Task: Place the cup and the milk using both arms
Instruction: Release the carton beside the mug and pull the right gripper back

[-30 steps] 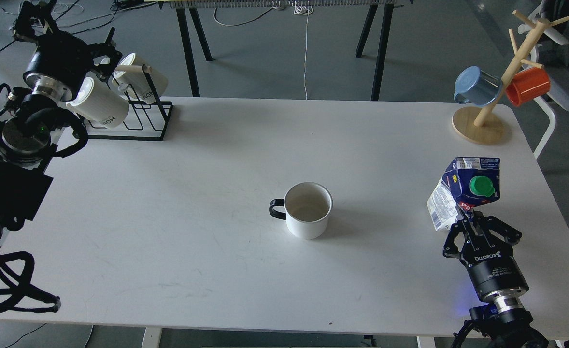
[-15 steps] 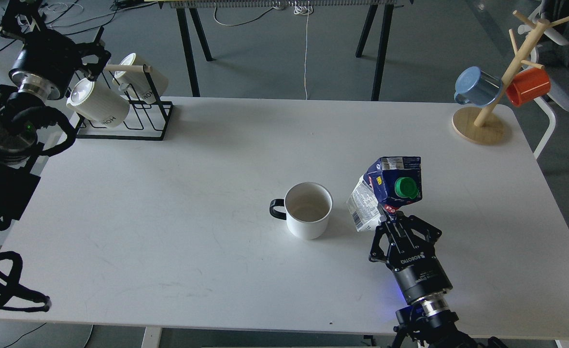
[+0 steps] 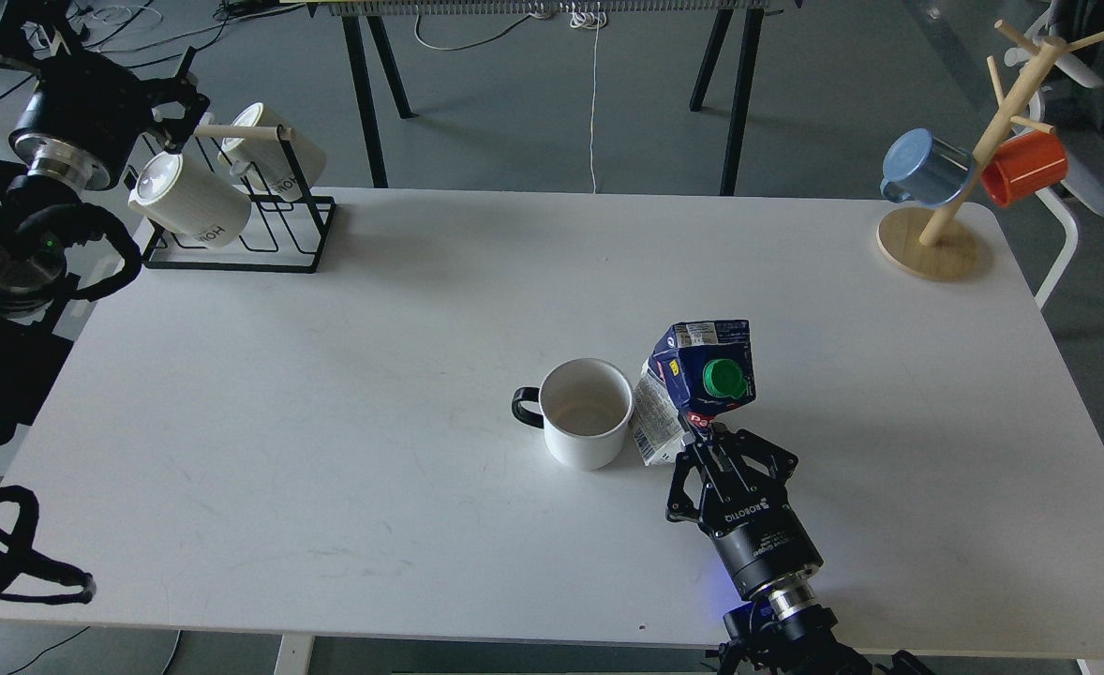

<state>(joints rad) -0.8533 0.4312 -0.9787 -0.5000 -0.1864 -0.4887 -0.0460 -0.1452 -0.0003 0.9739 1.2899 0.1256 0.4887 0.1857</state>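
A white cup [image 3: 582, 441] with a black handle stands upright near the middle of the white table [image 3: 327, 375], handle to the left. My right gripper [image 3: 704, 439] is shut on a blue milk carton [image 3: 697, 375] with a green cap. The carton is upright and rests against the cup's right side. My left gripper [image 3: 177, 98] is open at the far left, by the wooden rod of the mug rack, and holds nothing.
A black wire rack [image 3: 261, 234] with two white mugs [image 3: 191, 202] stands at the back left corner. A wooden mug tree [image 3: 946, 187] with a blue cup [image 3: 922, 169] and an orange cup [image 3: 1025, 167] stands at the back right.
My right gripper has carried the carton left from the table's right side to the cup. The cup has shifted slightly left. My left arm has drawn back a little to the left.
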